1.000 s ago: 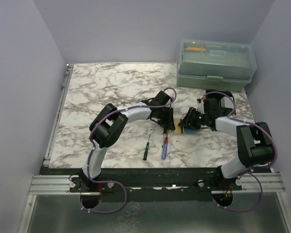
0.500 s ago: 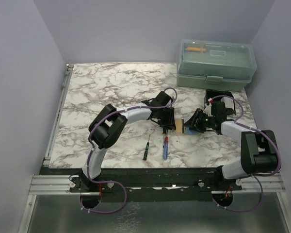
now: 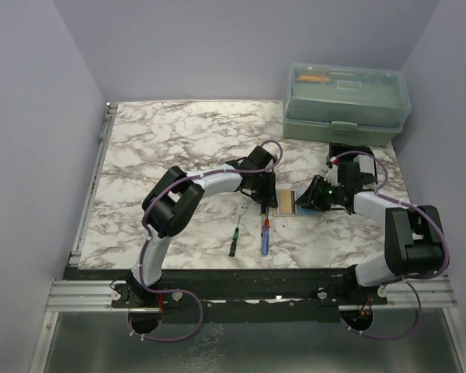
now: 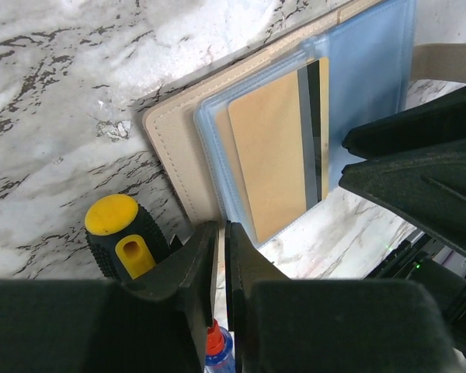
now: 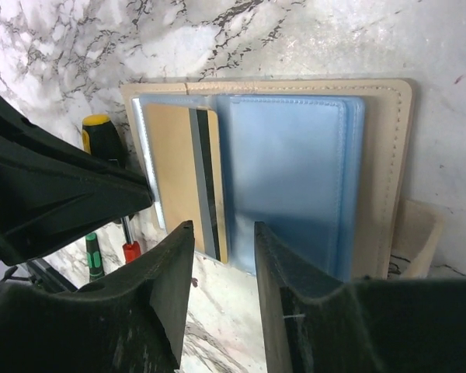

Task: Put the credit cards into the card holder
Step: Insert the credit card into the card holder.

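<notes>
At the near edge of the white-and-grey marble-patterned table [image 3: 163, 148], two slim screwdrivers lie side by side, apart from each other: a black one with a green band [image 3: 234, 241] on the left and a blue one with a red collar [image 3: 263, 237] on the right. Just beyond them, both arms reach in towards the middle.

The small tan fold-over card holder [image 4: 175, 148] lies open and flat between the two grippers, its translucent blue plastic sleeves [image 5: 291, 179] facing up. A flat tan credit card with a black and a silver stripe [image 4: 276, 155] sits inside the sleeve on the left arm's side. A stubby black screwdriver handle with a yellow cap [image 4: 124, 237] rests just beside that side of the cover.

The left gripper [image 4: 220, 229] is closed to a thin slit, its tips at the edge of the tan cover; whether they pinch that edge I cannot tell. The right gripper [image 5: 223, 227] stands above the middle of the open holder with its jaws moderately apart and nothing clamped between them. A tan strap [image 5: 419, 233] sticks out from under the cover near its right finger.

Far back on the right, a translucent pale green plastic toolbox [image 3: 346, 101] stands closed.
</notes>
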{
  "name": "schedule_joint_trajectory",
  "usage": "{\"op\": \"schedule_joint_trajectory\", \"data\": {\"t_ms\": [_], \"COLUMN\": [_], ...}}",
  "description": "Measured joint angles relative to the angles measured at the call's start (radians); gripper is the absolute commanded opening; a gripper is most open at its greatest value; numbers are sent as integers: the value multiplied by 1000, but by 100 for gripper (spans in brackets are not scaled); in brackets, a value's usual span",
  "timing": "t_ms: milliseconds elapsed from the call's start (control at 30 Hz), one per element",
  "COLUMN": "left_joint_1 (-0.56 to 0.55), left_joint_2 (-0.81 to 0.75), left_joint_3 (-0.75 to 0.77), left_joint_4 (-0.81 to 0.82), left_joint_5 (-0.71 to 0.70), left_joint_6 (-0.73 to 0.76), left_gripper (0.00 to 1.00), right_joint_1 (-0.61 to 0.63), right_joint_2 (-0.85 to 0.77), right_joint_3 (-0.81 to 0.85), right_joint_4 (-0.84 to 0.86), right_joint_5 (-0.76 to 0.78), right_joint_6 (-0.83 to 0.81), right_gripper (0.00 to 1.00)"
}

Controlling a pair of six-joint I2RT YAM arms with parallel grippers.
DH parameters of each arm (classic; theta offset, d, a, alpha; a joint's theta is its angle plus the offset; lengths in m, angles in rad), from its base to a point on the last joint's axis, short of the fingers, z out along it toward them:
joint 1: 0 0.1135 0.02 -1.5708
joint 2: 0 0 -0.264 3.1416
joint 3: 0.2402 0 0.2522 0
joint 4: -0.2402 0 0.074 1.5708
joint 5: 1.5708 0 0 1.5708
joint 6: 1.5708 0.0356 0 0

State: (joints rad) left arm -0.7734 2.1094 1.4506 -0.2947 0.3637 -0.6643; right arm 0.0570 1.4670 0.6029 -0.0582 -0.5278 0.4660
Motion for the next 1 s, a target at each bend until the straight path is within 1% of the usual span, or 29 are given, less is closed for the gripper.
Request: {"op": "schedule_joint_trajectory", "data": {"t_ms": [133, 333, 433, 600, 700, 767, 800, 867, 933, 967, 1000], "left_joint_1": [1, 2, 2, 2, 2, 2, 2, 2, 2, 2, 2], "left_joint_2": [2, 4, 5, 15, 19, 20, 20, 20, 18, 16, 7], "left_joint_3": [0, 1, 4, 20, 31, 35, 37, 43, 50, 53, 53], "left_joint_4": [-1, -2, -6, -17, -30, -34, -36, -41, -44, -49, -55], "left_joint_5": [0, 1, 1, 2, 3, 6, 8, 15, 21, 28, 36], "left_joint_6": [0, 2, 8, 15, 18, 19, 19, 20, 20, 21, 22], "left_gripper": [12, 11, 10, 10, 15, 21, 25, 34, 41, 44, 46], "right_joint_1": [14, 48, 66, 109, 118, 111, 110, 103, 98, 97, 96], "right_joint_2": [35, 98, 116, 133, 126, 97, 69, -14, -112, -149, -175], "right_joint_3": [20, 80, 109, 141, 142, 142, 142, 149, 188, 225, 271], "right_joint_4": [4, 4, 5, 4, -5, -42, -64, -122, -190, -220, -240], "right_joint_5": [-11, -13, -13, -17, 4, 50, 77, 165, 285, 343, 414], "right_joint_6": [-5, -27, -58, -146, -156, -129, -113, -88, -77, -80, -93], "right_gripper": [37, 39, 40, 44, 49, 51, 54, 71, 91, 96, 98]}}
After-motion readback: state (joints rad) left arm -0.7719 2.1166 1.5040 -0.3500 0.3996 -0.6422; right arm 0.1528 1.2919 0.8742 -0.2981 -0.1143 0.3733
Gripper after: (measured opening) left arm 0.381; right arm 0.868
